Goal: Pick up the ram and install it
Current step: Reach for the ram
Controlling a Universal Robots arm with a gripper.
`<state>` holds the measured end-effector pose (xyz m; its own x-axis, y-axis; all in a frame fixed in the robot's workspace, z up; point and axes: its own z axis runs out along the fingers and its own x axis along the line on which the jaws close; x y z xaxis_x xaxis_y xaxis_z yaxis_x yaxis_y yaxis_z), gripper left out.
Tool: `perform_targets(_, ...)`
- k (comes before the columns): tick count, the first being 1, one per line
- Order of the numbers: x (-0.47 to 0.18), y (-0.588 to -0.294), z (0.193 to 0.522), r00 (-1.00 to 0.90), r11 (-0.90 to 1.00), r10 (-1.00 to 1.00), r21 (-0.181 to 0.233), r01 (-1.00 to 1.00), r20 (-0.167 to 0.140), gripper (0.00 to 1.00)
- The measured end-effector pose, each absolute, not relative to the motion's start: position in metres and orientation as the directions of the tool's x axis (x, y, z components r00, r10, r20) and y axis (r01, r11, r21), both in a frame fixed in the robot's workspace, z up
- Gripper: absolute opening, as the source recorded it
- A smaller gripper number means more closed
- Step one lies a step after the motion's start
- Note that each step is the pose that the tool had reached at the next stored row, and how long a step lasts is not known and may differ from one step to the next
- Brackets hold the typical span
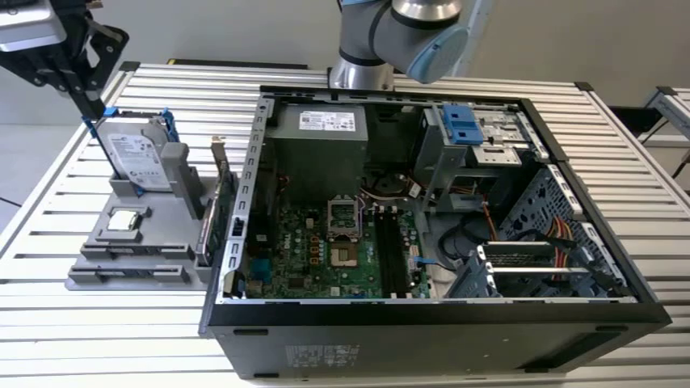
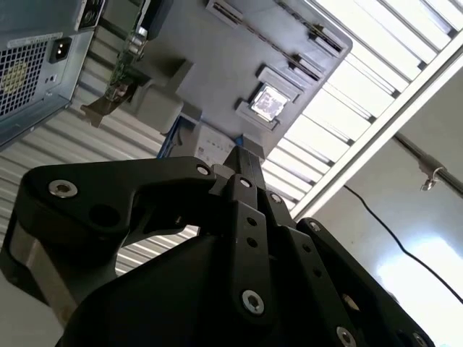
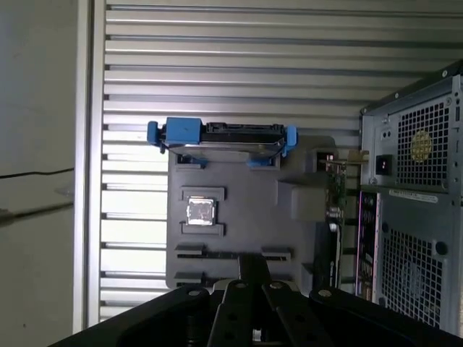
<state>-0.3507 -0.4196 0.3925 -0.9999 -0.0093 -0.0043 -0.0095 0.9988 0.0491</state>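
Note:
My gripper (image 1: 95, 113) hangs high above the grey parts holder (image 1: 103, 279) on the exterior view's left, clear of the hard drive. In both wrist views its black fingers (image 3: 250, 266) look pressed together, shut with nothing between them. A thin dark strip, the ram (image 2: 312, 34) as far as I can tell, stands on edge in the holder's outermost slot (image 1: 138, 275), well below the gripper (image 2: 242, 160). The motherboard's long black slots (image 1: 390, 252) lie inside the open computer case (image 1: 431, 319).
The holder also carries an upright hard drive in a blue frame (image 1: 138, 158), a small silver chip (image 1: 126, 218) and a green card with a metal bracket (image 1: 221, 206) next to the case wall. The case holds a power supply (image 1: 318, 153) and cables. Everything rests on a slatted metal table (image 1: 65, 339).

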Motion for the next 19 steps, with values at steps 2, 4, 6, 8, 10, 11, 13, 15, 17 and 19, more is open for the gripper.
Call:
perform_targets(2,-0.3505,-0.4202,0.3925,-1.0,0.999,-0.009,0.049,-0.009,-0.004,0.0)
perform_targets(4,-0.3504,-0.4208,0.3925,-1.0,0.999,-0.009,0.049,-0.009,-0.004,0.0)
perform_targets(6,-0.3503,-0.4212,0.3924,-1.0,0.999,-0.009,0.049,-0.009,-0.004,0.0)
perform_targets(8,-0.3501,-0.4219,0.3925,-1.0,0.999,-0.009,0.049,-0.009,-0.004,0.0)
perform_targets(10,-0.35,-0.4224,0.3925,-1.0,0.999,-0.009,0.049,-0.009,-0.004,0.0)
perform_targets(11,-0.35,-0.4226,0.3924,-1.0,0.999,-0.009,0.049,-0.009,-0.004,0.0)
perform_targets(13,-0.3498,-0.4229,0.3925,-1.0,0.999,-0.009,0.049,-0.009,-0.004,0.0)
perform_targets(15,-0.3481,-0.4271,0.3925,-1.0,0.999,-0.009,0.049,-0.009,-0.004,0.0)
perform_targets(17,-0.348,-0.4272,0.3924,-1.0,0.999,-0.009,0.049,-0.009,-0.004,0.0)
perform_targets(19,-0.3475,-0.4278,0.3926,-1.0,0.999,-0.009,0.049,-0.01,-0.004,0.0)
